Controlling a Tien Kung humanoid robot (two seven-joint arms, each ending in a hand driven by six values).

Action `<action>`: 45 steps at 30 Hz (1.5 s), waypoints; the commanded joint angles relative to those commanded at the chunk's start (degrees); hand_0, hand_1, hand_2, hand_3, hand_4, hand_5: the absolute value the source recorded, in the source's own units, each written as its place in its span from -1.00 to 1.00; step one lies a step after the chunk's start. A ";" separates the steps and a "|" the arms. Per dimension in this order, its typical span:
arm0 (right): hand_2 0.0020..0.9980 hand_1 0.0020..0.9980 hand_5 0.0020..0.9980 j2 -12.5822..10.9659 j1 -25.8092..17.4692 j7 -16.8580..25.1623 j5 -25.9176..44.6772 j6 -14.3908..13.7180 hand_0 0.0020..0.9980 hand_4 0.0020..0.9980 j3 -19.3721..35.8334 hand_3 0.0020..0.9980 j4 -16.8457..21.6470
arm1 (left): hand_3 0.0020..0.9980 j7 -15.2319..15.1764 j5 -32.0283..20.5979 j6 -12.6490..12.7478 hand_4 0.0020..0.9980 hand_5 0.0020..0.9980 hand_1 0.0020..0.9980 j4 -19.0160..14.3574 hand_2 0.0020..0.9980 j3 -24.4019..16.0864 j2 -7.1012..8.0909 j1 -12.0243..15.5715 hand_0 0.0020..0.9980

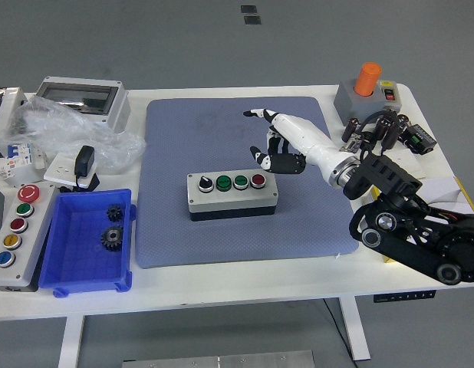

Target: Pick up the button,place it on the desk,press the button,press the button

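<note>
The button box (232, 195) sits flat near the middle of the blue mat (237, 130), four buttons in a row on its grey lid: a black-and-white knob, two green, one red at the right end. It looks stiff and fairly solid, likely hard plastic with smooth sides, so a grip across the short ends or the long sides should serve best; pressing from straight above should not tip it. Just beyond its right end the right hand (287, 146) hovers clear of the box, index finger stretched out, the other fingers curled, holding nothing. Left of the mat are a blue bin (68, 261) with gears (112, 226) and a second button panel (14, 234); nothing blocks the lid. Farther right stands a grey box with an orange knob (366, 92).
</note>
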 joint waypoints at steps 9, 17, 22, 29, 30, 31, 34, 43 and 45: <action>0.54 0.52 0.78 3.62 -12.75 19.45 20.27 3.91 0.71 1.00 12.92 0.52 -4.82 | 0.22 0.78 1.69 0.20 0.04 -0.05 0.26 -0.10 0.21 -1.42 -0.11 -0.44 0.19; 0.47 0.44 0.97 4.75 -22.43 31.16 34.42 9.58 0.63 1.00 21.65 0.42 -6.13 | 0.22 3.34 3.22 1.09 0.05 -0.05 0.26 -0.26 0.21 -1.91 -0.24 -0.06 0.19; 0.52 0.46 1.00 4.82 -25.72 36.12 41.01 10.22 0.66 1.00 23.84 0.49 -6.60 | 0.22 3.73 3.60 1.22 0.09 -0.02 0.26 -0.27 0.21 -2.38 -0.25 0.03 0.19; 0.55 0.49 1.00 5.63 -26.92 39.26 48.69 11.34 0.69 1.00 22.59 0.52 -7.75 | 0.23 4.10 3.76 1.22 0.13 0.00 0.26 -0.26 0.22 -2.69 -0.48 0.25 0.20; 0.55 0.49 1.00 5.71 -26.93 39.43 49.42 11.47 0.69 1.00 22.47 0.52 -7.70 | 0.23 4.13 3.81 1.22 0.13 0.00 0.26 -0.26 0.22 -2.76 -0.49 0.25 0.20; 0.54 0.50 1.00 5.77 -26.91 39.55 50.06 11.59 0.71 1.00 22.38 0.52 -7.59 | 0.23 4.15 3.88 1.22 0.13 -0.01 0.26 -0.27 0.22 -2.86 -0.50 0.25 0.20; 0.54 0.50 1.00 5.80 -26.60 39.70 52.14 12.16 0.71 1.00 22.09 0.52 -6.86 | 0.23 4.21 3.98 1.23 0.13 -0.01 0.26 -0.26 0.22 -3.01 -0.52 0.21 0.20; 0.49 0.43 1.00 6.16 -25.92 39.24 60.90 17.57 0.61 1.00 21.67 0.45 -5.86 | 0.23 4.32 4.08 1.27 0.16 0.02 0.26 -0.26 0.22 -3.19 -0.56 0.28 0.20; 0.49 0.43 1.00 6.38 -25.75 38.19 63.84 20.28 0.61 1.00 21.41 0.45 -6.23 | 0.23 4.35 4.02 1.28 0.16 0.02 0.26 -0.26 0.22 -3.18 -0.57 0.34 0.20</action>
